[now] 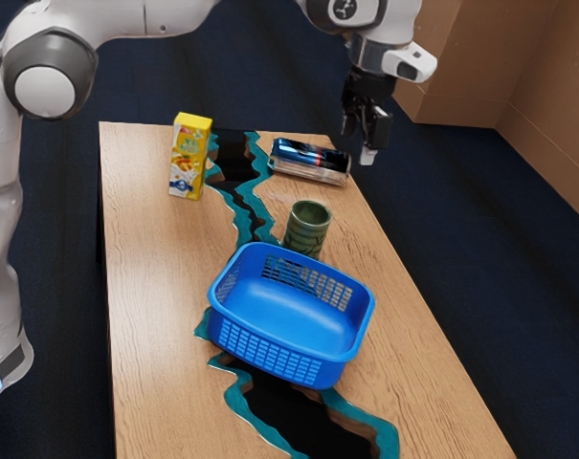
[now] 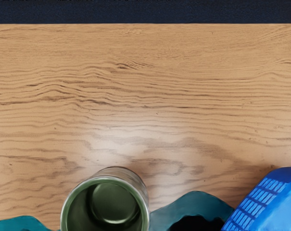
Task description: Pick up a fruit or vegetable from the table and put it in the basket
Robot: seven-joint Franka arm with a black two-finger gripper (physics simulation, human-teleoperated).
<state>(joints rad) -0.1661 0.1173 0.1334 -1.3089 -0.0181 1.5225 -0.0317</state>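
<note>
My gripper (image 1: 358,143) hangs high near the table's far right edge in the exterior view, its two fingers apart with nothing between them. The blue basket (image 1: 291,316) stands upright on the table, its bare blue floor showing. In the wrist view, part of the basket (image 2: 275,199) appears beside the green cup. I can make out no fruit or vegetable on the table.
A green cup (image 1: 308,228) stands close behind the basket; the wrist view looks into this cup (image 2: 107,204). Farther back are a dark, shiny package (image 1: 310,161) and an upright yellow carton (image 1: 189,158). A teal-edged black channel crosses the wooden table (image 1: 155,316).
</note>
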